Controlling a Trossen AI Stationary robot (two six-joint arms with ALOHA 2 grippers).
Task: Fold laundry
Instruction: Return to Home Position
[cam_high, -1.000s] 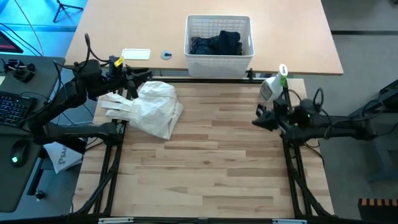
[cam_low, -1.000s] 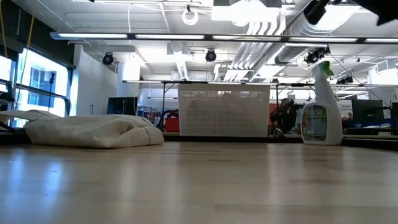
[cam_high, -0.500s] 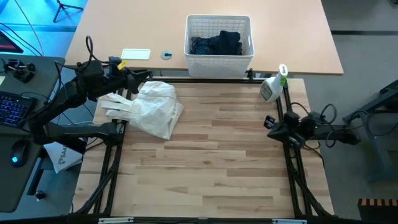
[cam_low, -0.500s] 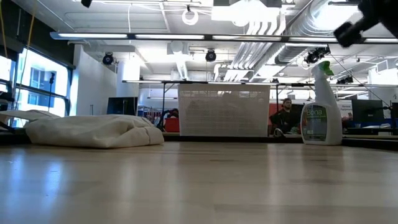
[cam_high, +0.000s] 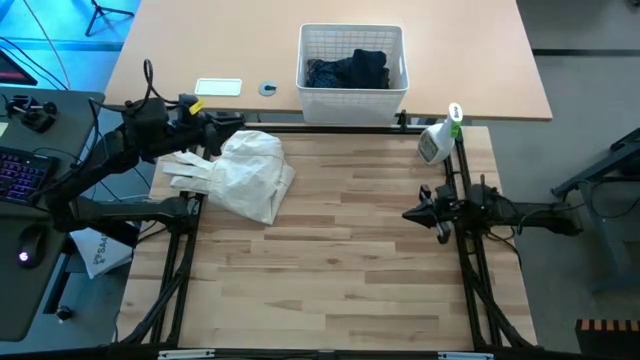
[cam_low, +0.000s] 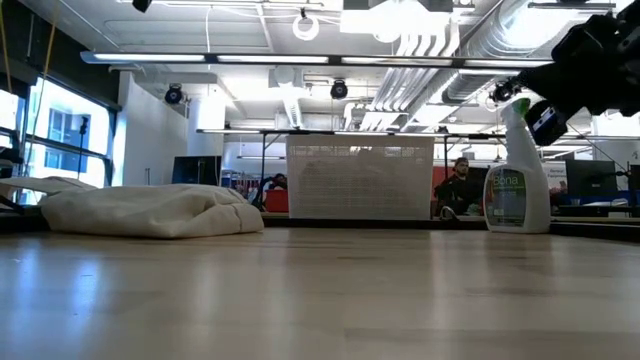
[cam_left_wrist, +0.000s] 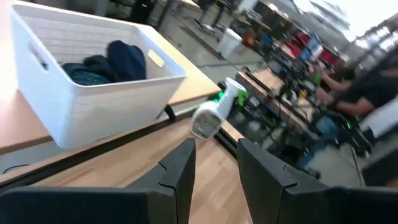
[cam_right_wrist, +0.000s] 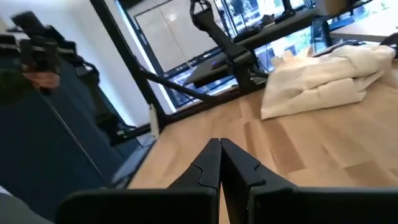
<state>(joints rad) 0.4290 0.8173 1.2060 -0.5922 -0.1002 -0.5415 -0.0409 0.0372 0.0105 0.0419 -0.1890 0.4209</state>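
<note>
A cream-white cloth (cam_high: 245, 172) lies bunched on the wooden table's far left part, also seen in the low view (cam_low: 150, 210) and the right wrist view (cam_right_wrist: 323, 78). Dark blue garments (cam_high: 348, 70) lie in the white lattice basket (cam_high: 352, 92) beyond the table's far edge. My left gripper (cam_high: 238, 122) hangs open above the cloth's far edge, pointing toward the basket (cam_left_wrist: 93, 93), with nothing between its fingers (cam_left_wrist: 180, 168). My right gripper (cam_high: 405, 214) is shut and held low at the table's right edge, pointing left across the table (cam_right_wrist: 220, 149).
A white spray bottle (cam_high: 437, 140) stands at the table's far right corner (cam_low: 517, 170). A white card (cam_high: 218, 87) and a small round disc (cam_high: 267, 89) lie left of the basket. Black frame rails (cam_high: 470, 280) run along the table's sides. People sit in the room behind (cam_low: 458, 185).
My right arm has sunk down and drawn a little toward the table's near edge, folding low along the right rail; its gripper has stayed shut. The cloth and basket have kept their places.
</note>
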